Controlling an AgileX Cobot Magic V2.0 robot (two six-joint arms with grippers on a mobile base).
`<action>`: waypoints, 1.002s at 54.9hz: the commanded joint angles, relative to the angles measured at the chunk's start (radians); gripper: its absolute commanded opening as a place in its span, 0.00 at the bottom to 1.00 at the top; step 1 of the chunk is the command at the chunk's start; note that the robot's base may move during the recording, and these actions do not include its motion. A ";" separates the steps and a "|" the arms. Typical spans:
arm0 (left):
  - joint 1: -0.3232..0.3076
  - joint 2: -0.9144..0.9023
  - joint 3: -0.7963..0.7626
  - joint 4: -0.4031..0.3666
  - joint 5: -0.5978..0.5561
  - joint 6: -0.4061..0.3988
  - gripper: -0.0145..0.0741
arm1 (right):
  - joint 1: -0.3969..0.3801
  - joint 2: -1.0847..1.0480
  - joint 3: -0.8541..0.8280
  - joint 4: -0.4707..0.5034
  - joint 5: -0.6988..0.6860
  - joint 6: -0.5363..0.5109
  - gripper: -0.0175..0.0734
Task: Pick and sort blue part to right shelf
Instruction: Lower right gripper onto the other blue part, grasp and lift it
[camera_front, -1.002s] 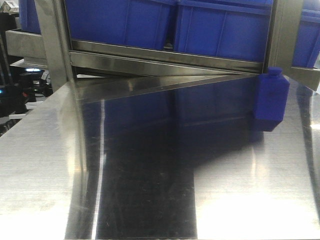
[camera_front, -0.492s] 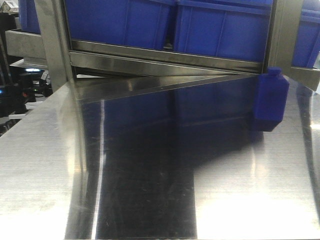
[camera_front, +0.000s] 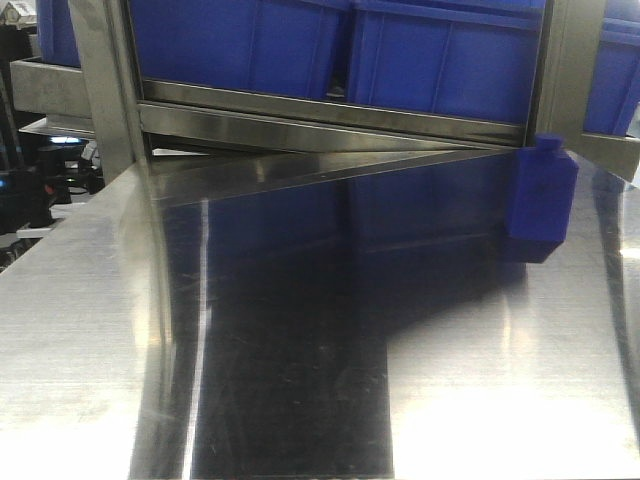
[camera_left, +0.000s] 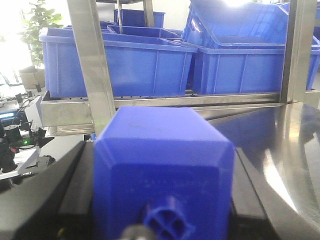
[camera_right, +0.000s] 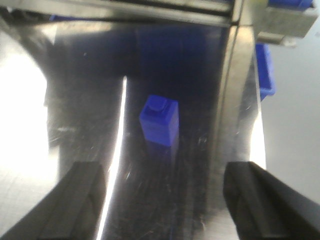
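Toppling looked the main risk: the blue part (camera_right: 160, 120) stood upright on the table (camera_front: 80, 330) near the right shelf (camera_front: 330, 120), beyond the open right tool (camera_right: 171, 200), which could clip it off-centre, while the left tool (camera_left: 162, 205) gripped another blue block (camera_left: 165, 150).

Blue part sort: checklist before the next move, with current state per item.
1. Left gripper hold on held blue part: ok, fingers tight against both sides.
2. Right gripper open: ok, jaws wide apart.
3. Standing blue part on the table: ok, upright, centred ahead of the right gripper, untouched.
4. Path to shelf: ok, steel post stands well clear of the held part.
5. Room in blue bins: cannot tell, insides hidden.
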 joint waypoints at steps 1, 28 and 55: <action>-0.007 0.012 -0.029 0.006 -0.106 0.001 0.44 | 0.040 0.087 -0.125 0.028 -0.007 -0.004 0.89; -0.007 0.012 -0.029 0.006 -0.119 0.001 0.44 | 0.191 0.647 -0.666 -0.282 0.390 0.363 0.89; -0.007 0.012 -0.029 0.006 -0.119 0.001 0.44 | 0.188 0.865 -0.703 -0.271 0.359 0.392 0.89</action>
